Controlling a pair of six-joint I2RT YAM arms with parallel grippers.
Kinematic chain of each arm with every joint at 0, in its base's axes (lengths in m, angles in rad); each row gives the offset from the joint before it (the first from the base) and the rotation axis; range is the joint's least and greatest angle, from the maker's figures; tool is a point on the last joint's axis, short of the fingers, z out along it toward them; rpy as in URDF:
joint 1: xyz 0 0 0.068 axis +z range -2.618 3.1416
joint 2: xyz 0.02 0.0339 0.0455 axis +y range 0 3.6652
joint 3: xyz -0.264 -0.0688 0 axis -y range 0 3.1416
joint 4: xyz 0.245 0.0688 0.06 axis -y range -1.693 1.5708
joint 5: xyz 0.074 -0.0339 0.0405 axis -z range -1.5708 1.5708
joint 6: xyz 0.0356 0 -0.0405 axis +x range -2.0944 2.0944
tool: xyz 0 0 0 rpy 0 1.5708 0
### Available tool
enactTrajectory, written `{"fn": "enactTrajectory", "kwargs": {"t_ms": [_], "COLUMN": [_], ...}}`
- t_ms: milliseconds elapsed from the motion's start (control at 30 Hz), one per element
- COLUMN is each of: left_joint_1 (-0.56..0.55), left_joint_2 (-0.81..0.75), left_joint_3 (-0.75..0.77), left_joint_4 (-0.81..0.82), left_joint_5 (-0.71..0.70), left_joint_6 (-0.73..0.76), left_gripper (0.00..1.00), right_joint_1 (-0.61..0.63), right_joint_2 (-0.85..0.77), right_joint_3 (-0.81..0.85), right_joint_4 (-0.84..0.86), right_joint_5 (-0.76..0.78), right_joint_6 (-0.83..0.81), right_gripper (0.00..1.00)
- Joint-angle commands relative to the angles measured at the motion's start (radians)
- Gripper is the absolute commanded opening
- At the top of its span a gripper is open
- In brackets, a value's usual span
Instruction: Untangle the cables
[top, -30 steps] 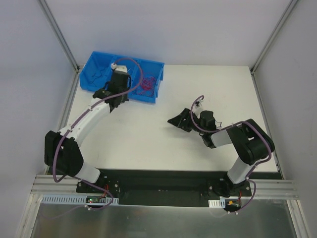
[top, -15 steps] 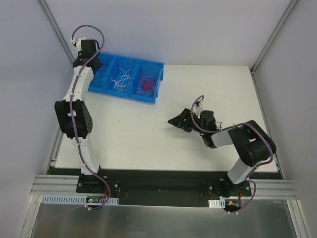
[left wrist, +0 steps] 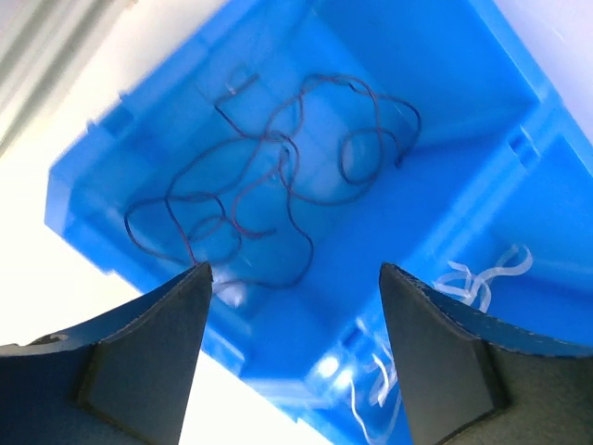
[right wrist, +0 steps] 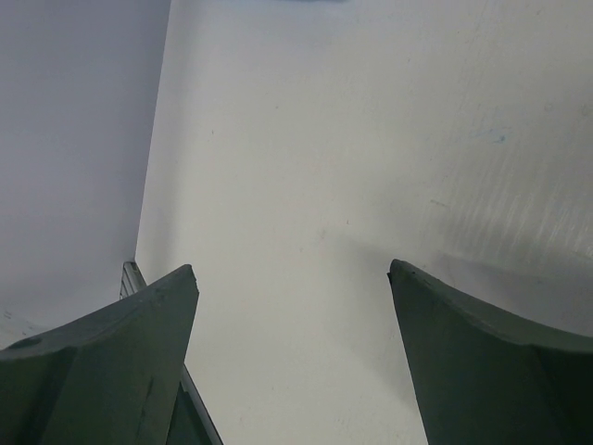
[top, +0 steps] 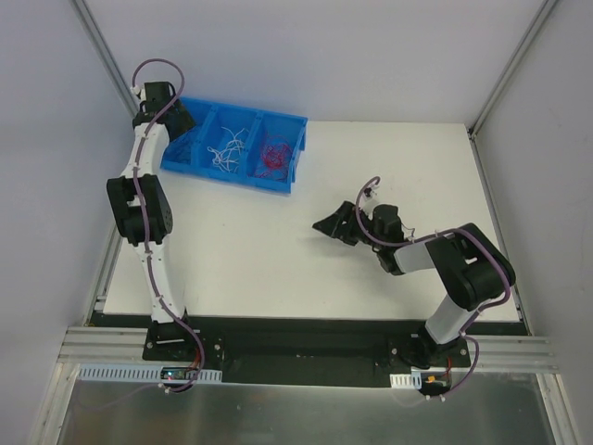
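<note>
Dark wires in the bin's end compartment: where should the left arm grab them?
Probably take the dark wires at the middle, where strands cross, coming straight down from above: walls of the blue bin block the sides, and the left gripper hangs over them, jaws open.

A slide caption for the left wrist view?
Open left pincer above dark purple curly wires in blue plastic bin.

Nothing can be read on the blue bin (top: 243,178) at eleven o'clock or on the white table (top: 278,260), and the small board (top: 176,374) at seven o'clock may carry print, but it is too small to tell.
</note>
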Motion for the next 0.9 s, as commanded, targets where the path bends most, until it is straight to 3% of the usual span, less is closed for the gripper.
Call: {"fn": "enactTrajectory", "kwargs": {"t_ms": [0,233,500,633,733,867], "left_joint_1": [-0.008,-0.06,-0.344,-0.451,-0.522,-0.568], "left_joint_2": [-0.227,-0.625,-0.925,-0.962,-0.988,-0.971], "left_joint_3": [-0.137,-0.563,-0.975,-1.026,-1.006,-0.98], "left_joint_4": [0.012,0.163,0.343,0.346,0.346,0.354], "left_joint_5": [0.104,0.311,0.385,0.455,0.507,0.655], "left_joint_6": [-0.032,-0.175,-0.083,0.021,0.032,0.017], "left_gripper": [0.74,0.77,0.77,0.76,0.76,0.75], "right_joint_1": [0.024,0.108,0.148,0.134,0.032,-0.272], "right_joint_2": [-0.027,-0.114,-0.264,-0.483,-0.645,-0.74], "right_joint_3": [0.032,0.053,-0.025,-0.033,-0.007,0.016], "right_joint_4": [-0.044,-0.236,-0.34,-0.67,-0.997,-1.239], "right_joint_5": [0.031,0.197,0.425,0.661,0.771,0.612], "right_joint_6": [-0.059,-0.183,-0.183,-0.157,-0.163,-0.228], "right_gripper": [0.87,0.88,0.88,0.89,0.91,0.93]}}
